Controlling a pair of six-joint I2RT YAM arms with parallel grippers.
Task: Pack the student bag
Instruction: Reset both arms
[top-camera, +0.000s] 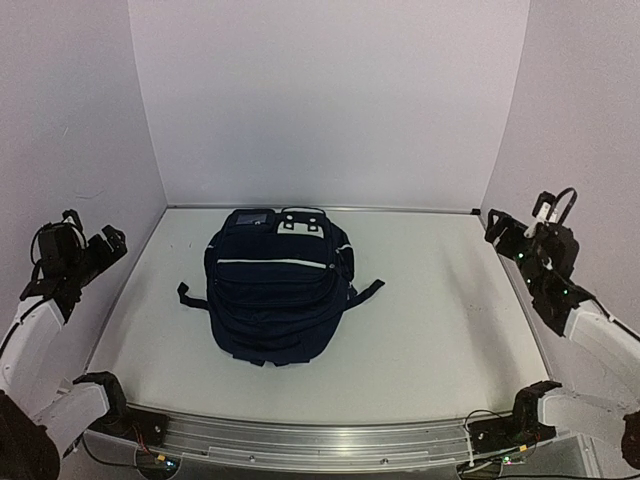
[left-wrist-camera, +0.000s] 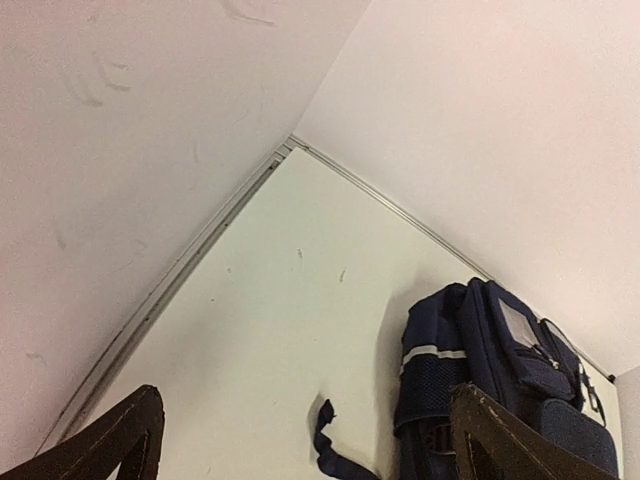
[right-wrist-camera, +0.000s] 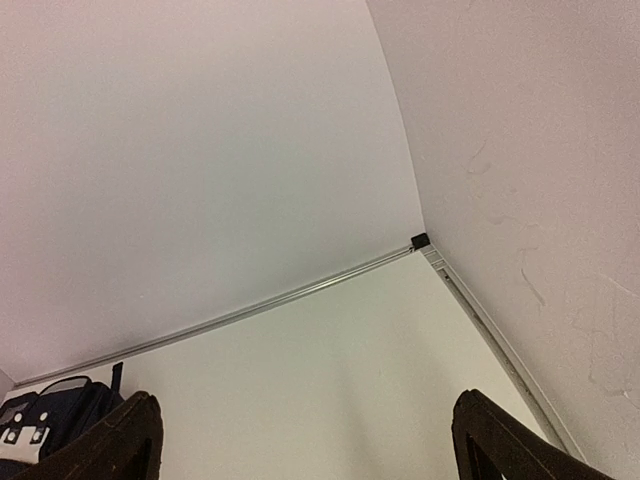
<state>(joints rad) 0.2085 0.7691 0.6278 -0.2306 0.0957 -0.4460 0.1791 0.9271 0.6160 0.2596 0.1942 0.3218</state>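
Observation:
The student bag (top-camera: 275, 290), a navy-blue backpack with thin white stripes, lies flat in the middle of the table, its zip pockets facing up and its black straps trailing out to both sides. My left gripper (top-camera: 108, 242) hovers open at the table's left edge, well away from the bag. In the left wrist view the bag (left-wrist-camera: 500, 360) shows at the lower right, beyond the open left gripper (left-wrist-camera: 303, 395), which has nothing between its fingers. My right gripper (top-camera: 497, 228) hangs open over the right edge. In the right wrist view the right gripper (right-wrist-camera: 305, 400) holds nothing, and the bag (right-wrist-camera: 50, 405) peeks in at the lower left.
White walls enclose the table (top-camera: 440, 320) at the back and on both sides. A loose strap end (left-wrist-camera: 325, 430) lies on the table left of the bag. A metal rail (top-camera: 320, 440) runs along the near edge between the arm bases.

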